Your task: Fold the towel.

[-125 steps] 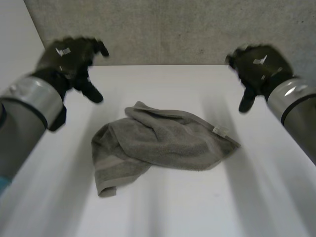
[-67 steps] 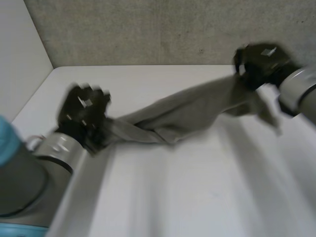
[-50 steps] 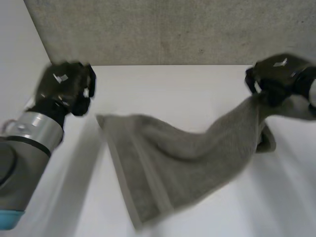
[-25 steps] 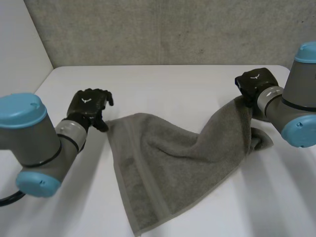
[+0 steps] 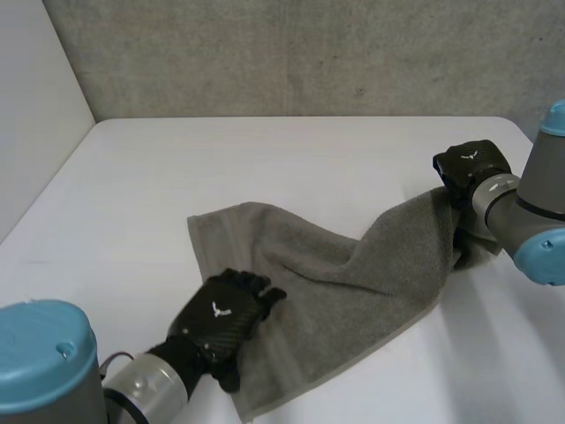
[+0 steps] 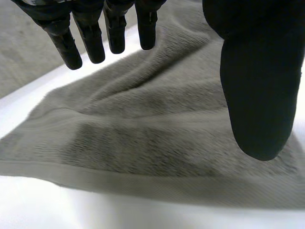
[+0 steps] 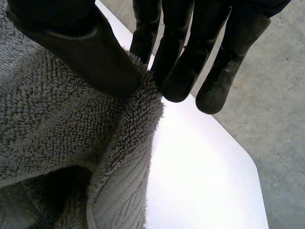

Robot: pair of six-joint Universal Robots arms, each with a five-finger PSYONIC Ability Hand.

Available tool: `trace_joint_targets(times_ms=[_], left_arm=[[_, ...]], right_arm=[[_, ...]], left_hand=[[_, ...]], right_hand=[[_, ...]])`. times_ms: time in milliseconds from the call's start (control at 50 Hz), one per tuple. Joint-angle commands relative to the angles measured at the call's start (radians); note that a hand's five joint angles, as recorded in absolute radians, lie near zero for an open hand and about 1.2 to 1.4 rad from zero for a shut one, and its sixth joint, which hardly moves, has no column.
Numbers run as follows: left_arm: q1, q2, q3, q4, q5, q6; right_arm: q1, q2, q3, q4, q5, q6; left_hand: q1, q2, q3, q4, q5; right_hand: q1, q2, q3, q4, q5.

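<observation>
At the left, the robot's left arm (image 5: 53,371), grey at the joint and capped in light blue, comes in over the near edge of the white bench (image 5: 265,150). Its left hand (image 5: 225,318) sits over the near left part of the grey towel (image 5: 344,265), close to the hem. In the left wrist view its fingers (image 6: 90,33) are straight and set well apart from the thumb (image 6: 257,86), with nothing held between them. The cloth lies spread under the palm, its hemmed edge against the bare bench. Whether the fingertips touch the pile I cannot tell. The towel lies rumpled across the middle of the bench, with its far left corner flat. Toward the right it gathers into a narrower band that rises off the surface to the right hand (image 5: 466,168), with a little cloth hanging past the hand on the far side. The right wrist view shows this hand closed on the towel. The thumb (image 7: 81,47) presses a folded edge of the cloth against the fingers (image 7: 181,57), and the rest drops away beneath the palm. The right arm (image 5: 530,221) reaches in from the right side. A grey concrete wall (image 5: 309,53) stands behind the bench.
</observation>
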Motion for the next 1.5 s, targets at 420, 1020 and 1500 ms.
trace_joint_targets(times_ms=[420,1020,1500], left_arm=[[-0.097,-0.108,-0.053,0.127,-0.002,0.026],[-0.096,-0.169,-0.016,0.244,-0.008,0.028],[-0.163,-0.105,-0.017,0.119,-0.013,0.022]], right_arm=[[-0.004,-0.007,0.036,-0.002,0.001,0.0],[-0.002,-0.007,0.053,-0.016,-0.001,-0.002],[-0.001,-0.012,0.055,-0.016,-0.001,-0.002]], left_hand=[[0.056,0.058,0.057,0.057,0.056],[0.215,0.216,0.215,0.216,0.214],[0.104,0.105,0.104,0.105,0.103]], right_hand=[[0.07,0.075,0.06,0.061,0.059],[0.07,0.075,0.06,0.061,0.059],[0.07,0.075,0.06,0.061,0.059]])
